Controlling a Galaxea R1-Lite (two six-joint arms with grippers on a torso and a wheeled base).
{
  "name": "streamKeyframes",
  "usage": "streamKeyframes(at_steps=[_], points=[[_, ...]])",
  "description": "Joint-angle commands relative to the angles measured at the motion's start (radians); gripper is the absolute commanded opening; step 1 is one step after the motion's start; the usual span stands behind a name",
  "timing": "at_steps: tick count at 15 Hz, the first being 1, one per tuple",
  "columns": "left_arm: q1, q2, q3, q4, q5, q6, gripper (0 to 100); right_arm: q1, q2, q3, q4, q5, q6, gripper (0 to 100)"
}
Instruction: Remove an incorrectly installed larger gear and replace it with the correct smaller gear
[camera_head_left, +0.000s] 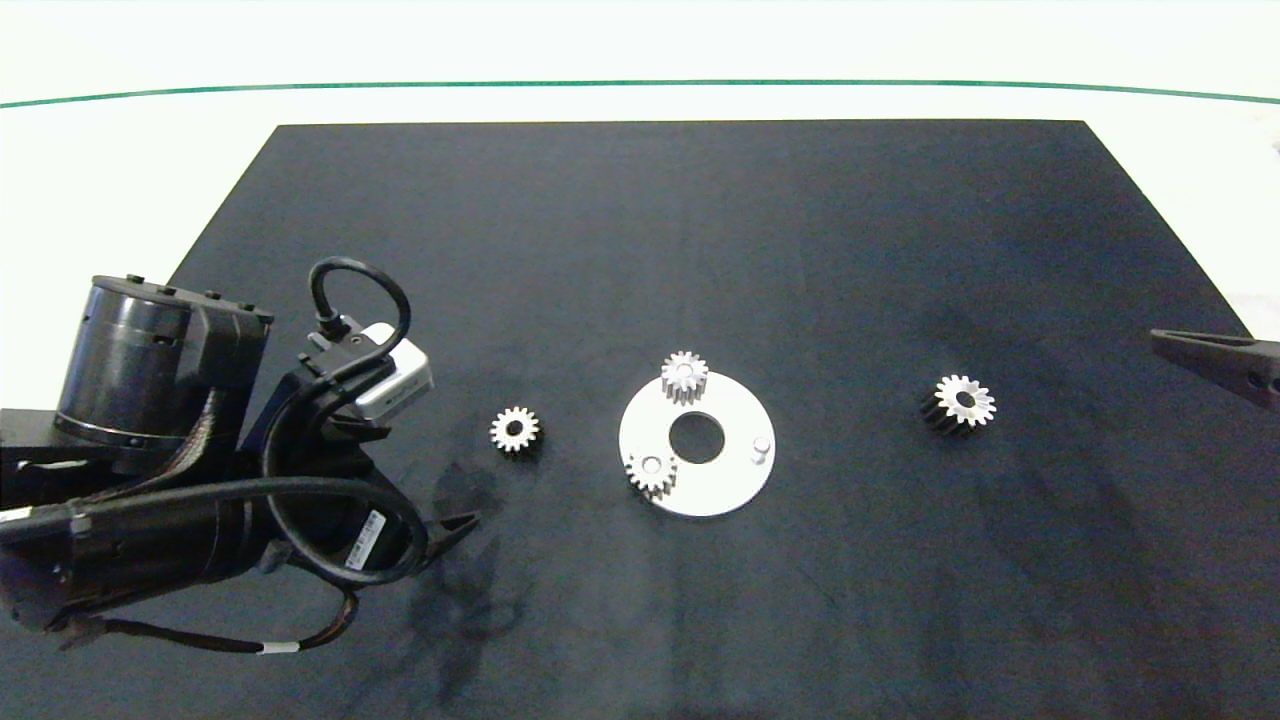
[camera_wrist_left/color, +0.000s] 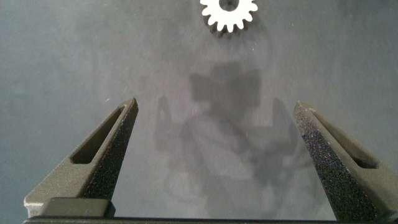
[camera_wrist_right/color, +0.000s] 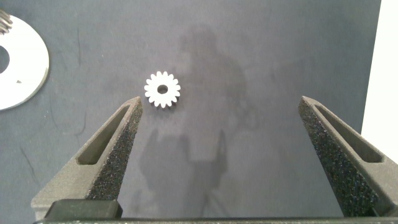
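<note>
Black matting (camera_head_left: 700, 250) covers the white counter (camera_head_left: 120, 170) in the head view. On it lies a round silver plate (camera_head_left: 725, 480) with a centre hole. Two small gears sit on the plate, one at the far edge (camera_head_left: 685, 377) and one at the near left edge (camera_head_left: 651, 471); a bare peg (camera_head_left: 761, 447) stands on the plate's right side. The smaller gear (camera_head_left: 515, 429) lies alone on the matting left of the plate, near the left jaws (camera_head_left: 455, 528). The larger gear (camera_head_left: 958, 403) lies well to the right of the plate, apart from the right jaws (camera_head_left: 1215, 362) at the picture's edge.

Left wrist view: the left jaws (camera_wrist_left/color: 214, 158) stand wide open and hold nothing; the smaller gear (camera_wrist_left/color: 229, 14) lies ahead of them, not between the fingers.

Right wrist view: the right jaws (camera_wrist_right/color: 217, 158) are wide open too and empty. The larger gear (camera_wrist_right/color: 162, 89) lies flat just beyond the tip of one finger (camera_wrist_right/color: 109, 155), and part of the plate (camera_wrist_right/color: 25, 68) shows farther off.
</note>
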Motion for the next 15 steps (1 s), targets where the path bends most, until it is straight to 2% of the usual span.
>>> streamKeyframes(at_steps=[1,5,8,15], points=[[-0.007,0.074,-0.056,0.001,0.003,-0.003,100,-0.001,-0.007,0.0,0.003,0.0,-0.002,100],[-0.017,0.114,-0.096,0.001,0.004,-0.004,100,-0.001,-0.013,0.014,0.003,0.0,-0.001,100],[-0.024,0.154,-0.135,-0.001,0.004,-0.023,100,-0.001,-0.014,0.015,0.003,0.0,-0.001,100],[-0.034,0.234,-0.199,-0.004,0.004,-0.024,100,-0.001,-0.014,0.015,0.003,-0.001,-0.001,100]])
